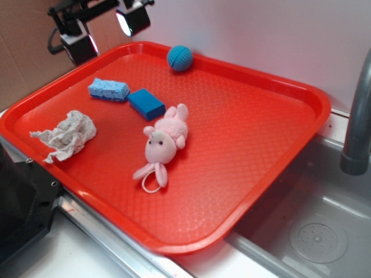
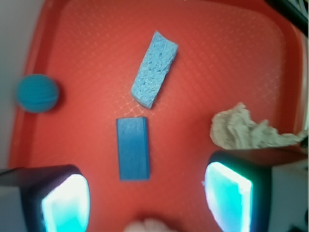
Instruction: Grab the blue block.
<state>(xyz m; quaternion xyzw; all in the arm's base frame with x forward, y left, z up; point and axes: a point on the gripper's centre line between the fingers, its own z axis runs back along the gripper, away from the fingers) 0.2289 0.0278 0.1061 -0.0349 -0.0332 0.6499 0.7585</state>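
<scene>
Blue block (image 1: 146, 103) lies flat on the red tray (image 1: 255, 139), in the far-left part, well in from the rim. Solid saturated blue, sharp edges. In the wrist view the block (image 2: 133, 148) sits between the two fingers and a bit ahead of them, long side running along the view's vertical, nothing touching it. Blue sponge (image 1: 109, 89), paler and speckled, lies just beside the block toward the tray's far-left edge; a narrow gap shows between them in the wrist view, sponge (image 2: 155, 68) angled against the block. Pink plush (image 1: 164, 143) lies near the tray's middle, its feet just beside the block's near end; touching or not, cannot tell. Teal knitted ball (image 1: 180, 58) rests against the tray's far rim, well apart from the block. Crumpled cloth (image 1: 68, 135) lies by the left edge. Gripper (image 1: 107, 30) hovers above the far-left corner, off the tray surface, jaws spread wide and empty; lit fingertips (image 2: 65, 203) frame the bottom of the wrist view. Grey faucet (image 1: 358, 116) stands at right over a sink (image 1: 319, 231).
</scene>
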